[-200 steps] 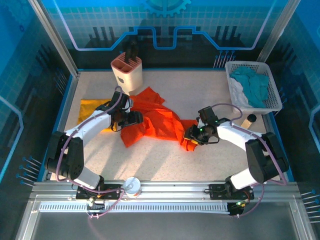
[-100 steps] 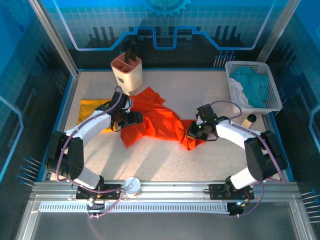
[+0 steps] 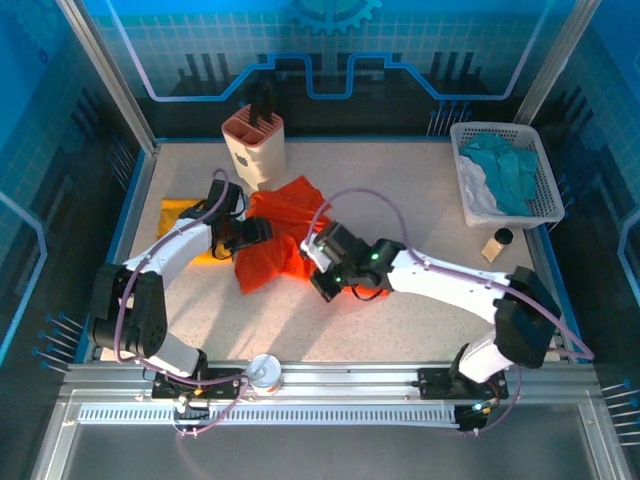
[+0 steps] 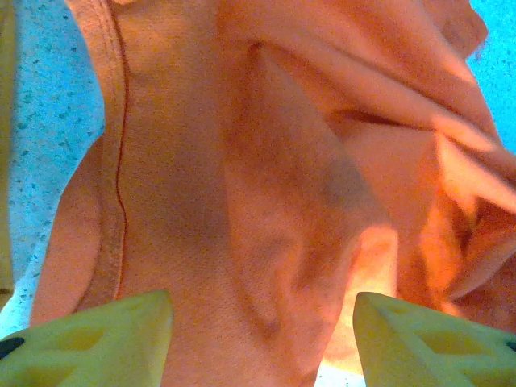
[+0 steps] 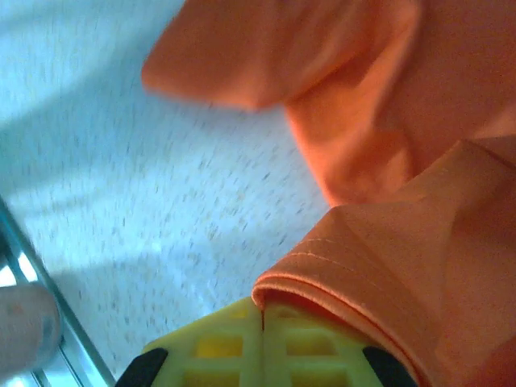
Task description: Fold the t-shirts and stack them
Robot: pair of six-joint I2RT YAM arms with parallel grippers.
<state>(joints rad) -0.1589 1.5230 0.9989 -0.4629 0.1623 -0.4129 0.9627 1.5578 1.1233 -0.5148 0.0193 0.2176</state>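
The right pincer [image 3: 318,262] is closed on a hemmed edge of the bright orange-red cloth t-shirt [image 3: 272,250]. In the right wrist view its yellow fingertips [image 5: 226,347] meet, and the stitched fold of the shirt [image 5: 419,266] rises from between them and drapes off to the right. This pincer hangs over the near right part of the bunched shirt, left of the tabletop's middle.

The left pincer [image 3: 262,230] sits at the shirt's far left part. Its two yellow fingers [image 4: 89,339] stand well apart, and wrinkled orange cloth [image 4: 266,185] spreads below and between them. Whether they press on the cloth cannot be told.

The shirt lies crumpled on the left half of the speckled pale tabletop [image 3: 420,200], between the two pincers. Its far edge is near the cream holder with a salmon top [image 3: 255,145]. The mustard-yellow cloth t-shirt [image 3: 178,210] lies flat just left of it, near the blue left edge and partly under the left arm.

Bare tabletop stretches across the centre and right, and along the near side toward the metal rail [image 5: 48,339]. At the far right corner stands a white plastic basket [image 3: 462,160] holding teal and white cloths [image 3: 505,165], well apart from both shirts.
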